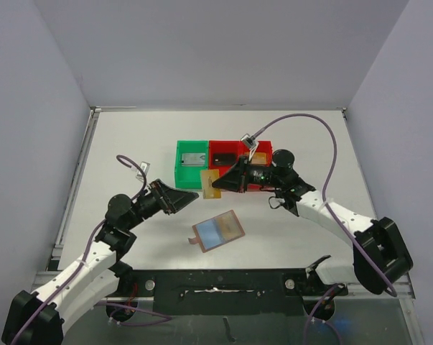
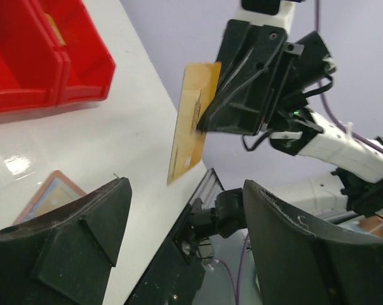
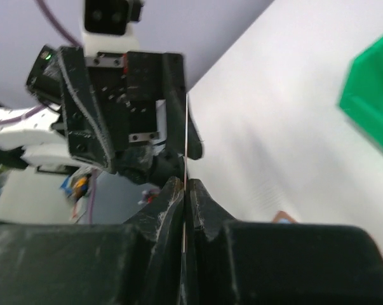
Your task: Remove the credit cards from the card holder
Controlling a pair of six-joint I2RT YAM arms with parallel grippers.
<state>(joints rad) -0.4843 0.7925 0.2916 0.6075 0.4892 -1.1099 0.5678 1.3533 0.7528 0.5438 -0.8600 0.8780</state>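
The brown card holder [image 1: 217, 231] lies open on the table with its light-blue lining up; a corner of it shows in the left wrist view [image 2: 48, 194] and in the right wrist view [image 3: 283, 217]. My right gripper [image 1: 229, 180] is shut on a gold credit card [image 1: 212, 184], held in the air above the table, flat-on in the left wrist view [image 2: 192, 121] and edge-on between the pinched jaws [image 3: 186, 127]. My left gripper [image 1: 193, 195] stands open just left of the card, nothing between its fingers [image 2: 102, 216].
A green bin [image 1: 192, 164] and two red bins [image 1: 234, 153] stand in a row behind the grippers, each with small items inside. The red bins [image 2: 45, 57] also show in the left wrist view. The table's near edge and metal frame [image 1: 216, 284] lie below the card holder.
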